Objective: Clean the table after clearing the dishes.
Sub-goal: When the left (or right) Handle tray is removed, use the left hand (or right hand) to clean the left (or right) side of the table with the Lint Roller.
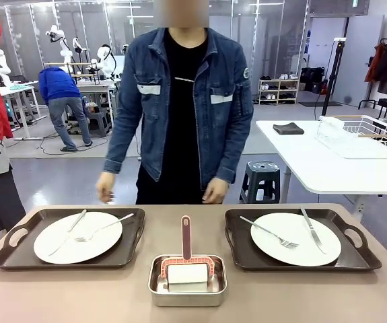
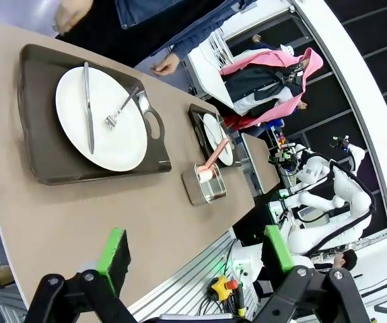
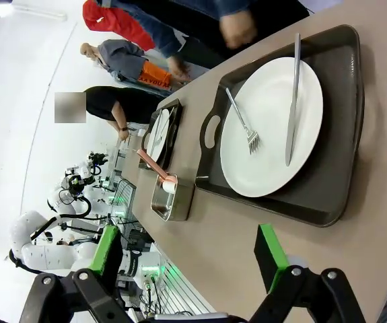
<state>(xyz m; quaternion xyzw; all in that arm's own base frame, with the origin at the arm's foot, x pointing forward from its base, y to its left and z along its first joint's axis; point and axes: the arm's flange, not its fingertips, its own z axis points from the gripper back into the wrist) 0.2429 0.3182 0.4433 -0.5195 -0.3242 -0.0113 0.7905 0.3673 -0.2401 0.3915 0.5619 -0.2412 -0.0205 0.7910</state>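
Bright, even overhead light; wrist views bend strongly at their edges.

An open-plan lab workroom: glass partitions point(image 1: 284, 33) across the top of the front view, a person point(image 1: 62, 94) bent at a workbench point(image 1: 93, 86) upper left, a white table point(image 1: 328, 168) at right.

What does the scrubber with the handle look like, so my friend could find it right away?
Look at the long grey-brown table, with the left tray and the right tray on it, both dark. Between them, near the front edge, sits a small shiny steel pan, and the scrubber stands in it. It is the only thing with a reddish handle, and it has a white block at the bottom.
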